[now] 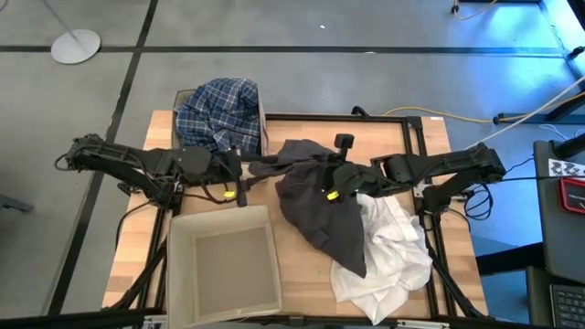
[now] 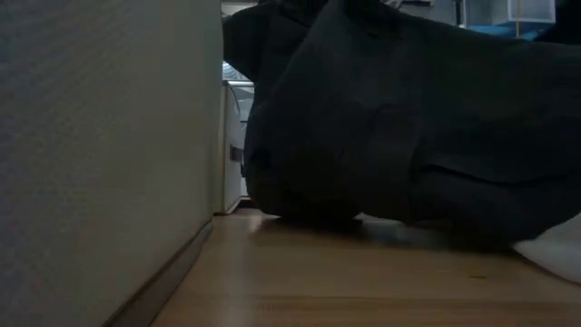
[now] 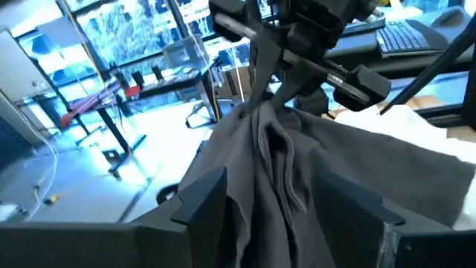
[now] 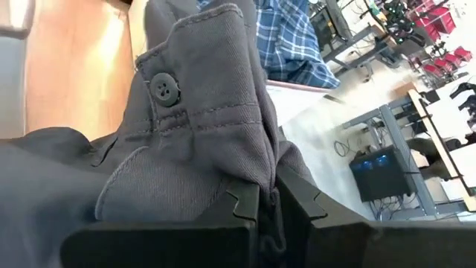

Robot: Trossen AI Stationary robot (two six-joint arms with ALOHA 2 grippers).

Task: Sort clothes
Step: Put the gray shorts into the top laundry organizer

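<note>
A dark grey garment [image 1: 315, 201] lies bunched at the table's middle, and also shows in the low view [image 2: 408, 136]. One drawn-out end reaches left to my left gripper [image 1: 245, 174], which is part open around it. My right gripper [image 1: 340, 178] is shut on the garment's raised part with a button [image 4: 165, 89]. A white garment [image 1: 388, 251] lies partly under the grey one, at the near right. A blue-and-white plaid shirt [image 1: 219, 114] lies in the far beige box [image 1: 262, 123]. No dark green garment shows. My left gripper has the grey garment's drawn-out end [image 3: 279, 171] bunched between its two open fingers [image 3: 201, 197], in several folds. It comes level from the table's left. The cloth runs from it up to my right gripper. My right gripper pinches a folded, stitched edge [image 4: 256, 175] of the grey garment between its two fingers, close to the button. It comes from the table's right. This part is lifted, and the rest of the garment lies on the table and on the white garment.
An empty beige fabric box [image 1: 224, 260] stands at the near edge, left of the middle; its wall [image 2: 91, 136] fills the low view's left. Bare wood lies between this box and the grey garment. A black frame runs along the table's edges.
</note>
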